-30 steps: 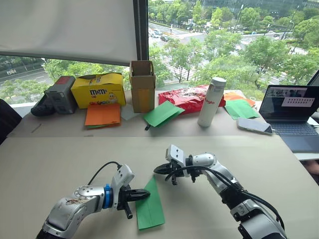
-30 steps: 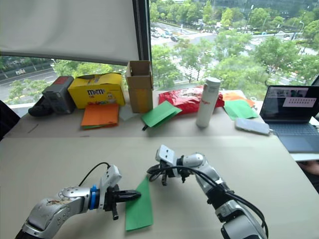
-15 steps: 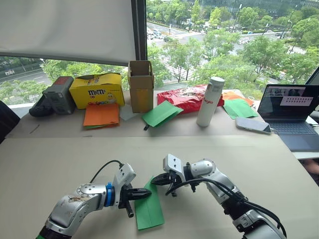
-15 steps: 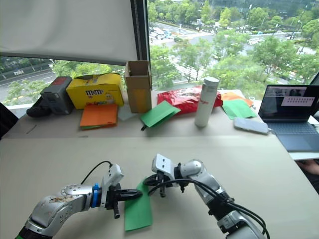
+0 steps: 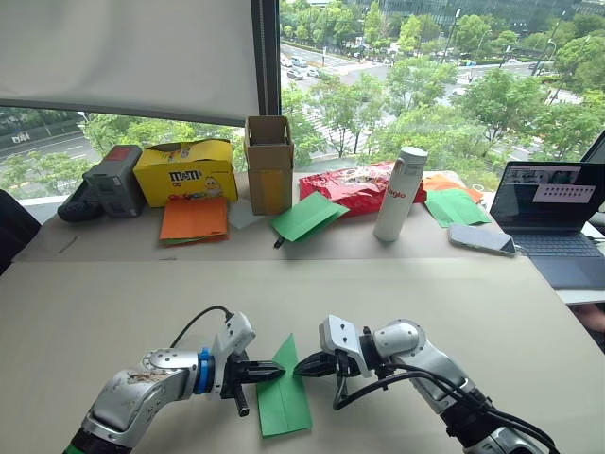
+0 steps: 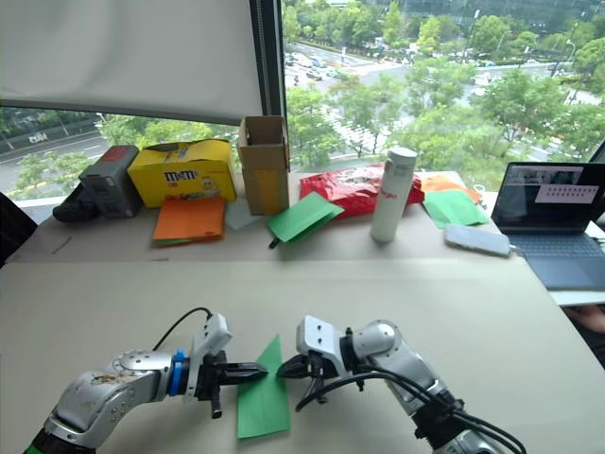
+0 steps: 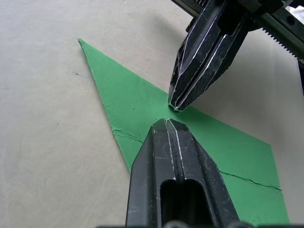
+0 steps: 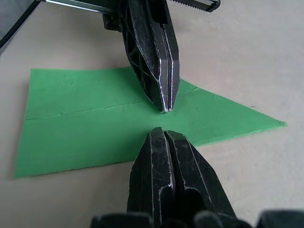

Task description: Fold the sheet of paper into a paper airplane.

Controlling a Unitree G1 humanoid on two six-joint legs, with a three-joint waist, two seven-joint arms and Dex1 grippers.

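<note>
The sheet of paper [image 5: 284,397] is bright green and lies flat on the table, folded into a long wedge whose point faces the window; a crease crosses it [image 7: 247,178]. My left gripper [image 5: 276,374] is shut, and its tip rests on the paper's left part [image 7: 165,121]. From the opposite side my right gripper [image 5: 301,370] comes in, also shut, its tip on the paper near the right edge [image 8: 159,130]. The two tips face each other, nearly touching, over the middle of the wedge.
Along the window side of the table stand a yellow box [image 5: 185,170], an upright cardboard box [image 5: 270,161], orange sheets [image 5: 194,218], another green sheet [image 5: 307,216], a red bag [image 5: 354,187] and a white bottle [image 5: 401,194]. At the right are a phone [image 5: 482,239] and a laptop [image 5: 558,213].
My right gripper has come down and nearer from beside the paper's point, and its tip now meets the paper opposite the left gripper. The left gripper and the paper have stayed put.
</note>
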